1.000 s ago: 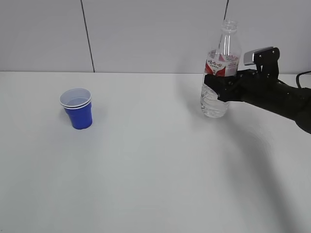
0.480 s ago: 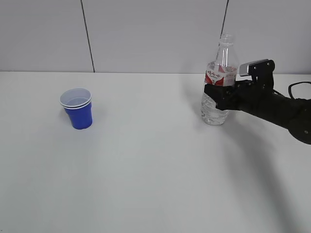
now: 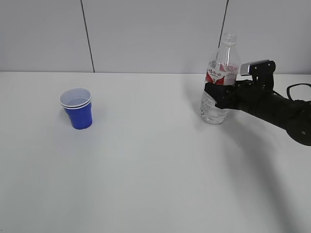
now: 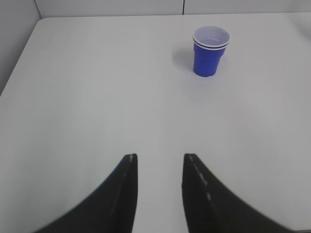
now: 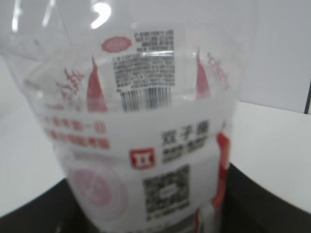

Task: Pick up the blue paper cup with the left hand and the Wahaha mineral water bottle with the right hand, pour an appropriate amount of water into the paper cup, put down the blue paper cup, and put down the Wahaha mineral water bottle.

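A small royal-blue paper cup (image 3: 77, 111) with white inside; a tall clear ribbed plastic bottle (image 3: 217, 80) with red-and-white label; a black right hand (image 3: 218, 93); a plain white table (image 3: 155, 170).

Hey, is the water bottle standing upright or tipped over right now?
Upright. The Wahaha mineral water bottle stands vertical, capless neck up, base at the table, right hand closed around its middle.

The right hand (image 3: 219, 94) reaches in from the right, fingers (image 3: 214, 90) clamped around the bottle (image 3: 217, 82). The left hand (image 4: 159, 167) hovers well above the table, fingers (image 4: 127, 174) parted.
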Robot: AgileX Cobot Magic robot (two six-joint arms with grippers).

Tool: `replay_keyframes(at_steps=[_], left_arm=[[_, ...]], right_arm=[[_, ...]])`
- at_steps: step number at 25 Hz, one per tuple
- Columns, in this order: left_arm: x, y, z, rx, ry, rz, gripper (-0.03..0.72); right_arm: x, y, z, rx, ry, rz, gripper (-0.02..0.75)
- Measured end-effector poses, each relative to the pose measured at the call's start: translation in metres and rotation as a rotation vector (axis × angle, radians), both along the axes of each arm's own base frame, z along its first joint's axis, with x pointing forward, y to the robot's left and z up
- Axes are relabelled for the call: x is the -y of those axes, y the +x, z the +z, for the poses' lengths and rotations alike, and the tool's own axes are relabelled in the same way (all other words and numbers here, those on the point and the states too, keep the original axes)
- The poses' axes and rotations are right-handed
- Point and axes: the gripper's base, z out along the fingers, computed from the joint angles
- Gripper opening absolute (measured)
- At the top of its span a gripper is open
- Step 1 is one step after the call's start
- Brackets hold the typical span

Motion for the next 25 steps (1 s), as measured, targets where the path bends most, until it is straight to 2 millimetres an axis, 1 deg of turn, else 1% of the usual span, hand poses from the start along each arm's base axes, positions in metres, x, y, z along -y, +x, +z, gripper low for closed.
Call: replay_keyframes(at_steps=[6, 13, 16, 20, 25], left_arm=[[0.0000, 0.0000, 0.0000, 0.000, 0.000, 0.000, 0.241], [0.0000, 0.0000, 0.0000, 0.000, 0.000, 0.000, 0.241], [0.0000, 0.0000, 0.0000, 0.000, 0.000, 0.000, 0.241], [0.0000, 0.0000, 0.0000, 0.000, 0.000, 0.000, 0.241], [0.0000, 0.0000, 0.0000, 0.000, 0.000, 0.000, 0.241]], right_arm=[[-0.0001, 0.0008, -0.0008, 0.060, -0.091, 0.020, 0.400], [-0.0007, 0.0006, -0.0018, 0.089, -0.111, 0.031, 0.400], [-0.0006, 0.0006, -0.0017, 0.086, -0.104, 0.029, 0.401], [-0.0007, 0.0006, -0.0018, 0.060, -0.053, 0.020, 0.401], [-0.0017, 0.0006, -0.0014, 0.088, 0.001, 0.022, 0.400]])
